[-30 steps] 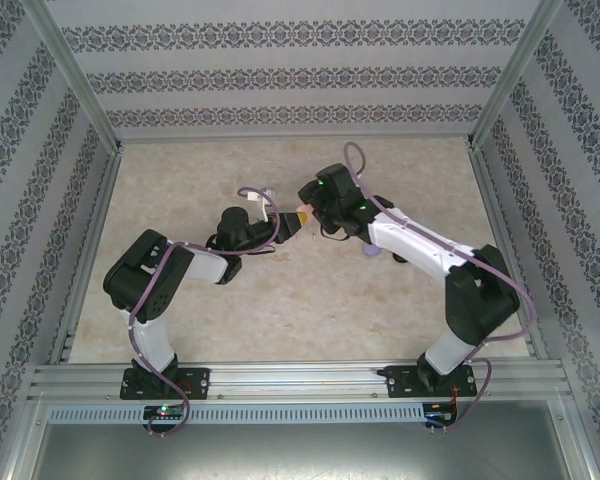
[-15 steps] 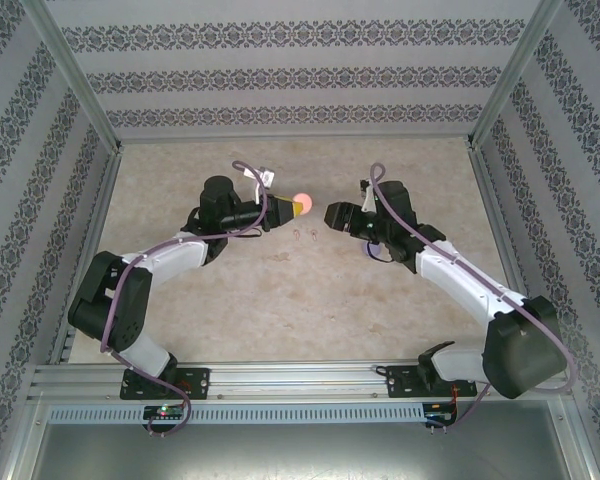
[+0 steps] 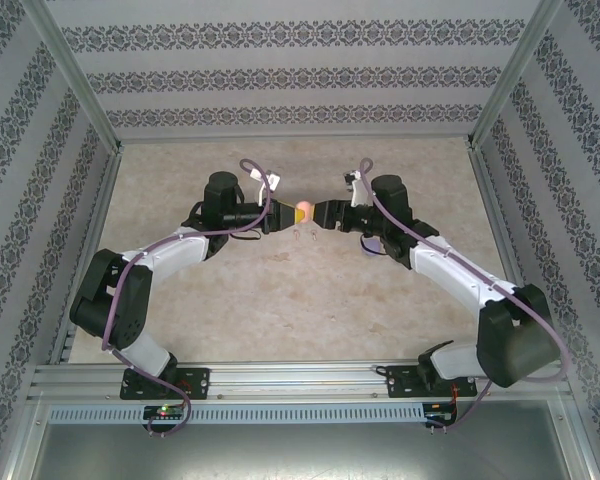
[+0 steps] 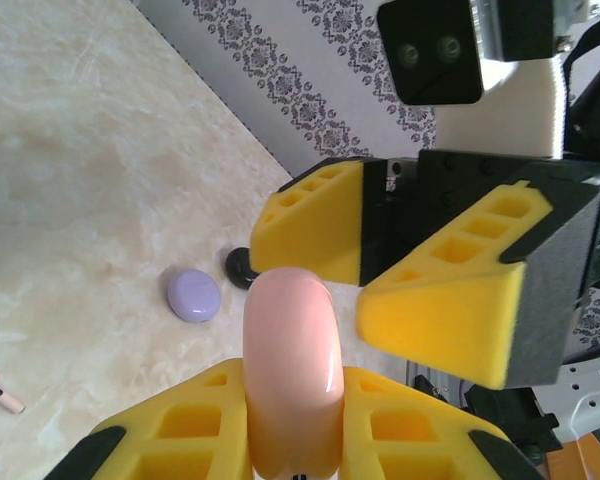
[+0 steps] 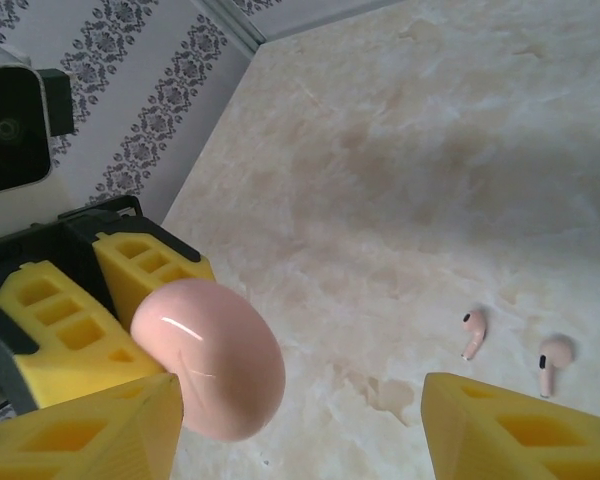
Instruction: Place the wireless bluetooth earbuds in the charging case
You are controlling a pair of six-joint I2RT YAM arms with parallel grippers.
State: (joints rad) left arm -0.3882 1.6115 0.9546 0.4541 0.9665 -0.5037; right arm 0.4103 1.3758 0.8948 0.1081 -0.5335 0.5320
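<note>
A glossy pale pink charging case (image 4: 292,370) is held closed above the table, with my left gripper (image 4: 292,388) shut on it. From above, the left gripper (image 3: 285,213) and right gripper (image 3: 323,213) meet nose to nose at the case (image 3: 302,211). My right gripper (image 5: 300,430) is open. The case (image 5: 210,360) is by its left finger (image 5: 90,430), and its right finger (image 5: 520,425) stands well clear. Two pale pink earbuds (image 5: 472,332) (image 5: 553,358) lie loose on the table below, and show from above as earbuds (image 3: 303,236).
A purple round case (image 4: 193,295) and a black one (image 4: 242,266) lie on the marble table beyond the right gripper. One pink earbud (image 4: 0,388) shows at the left edge of the left wrist view. Patterned walls enclose the table.
My right gripper has swung left, up to the pink case, and its jaws have narrowed a little. My left gripper stays shut on the case and has shifted slightly.
</note>
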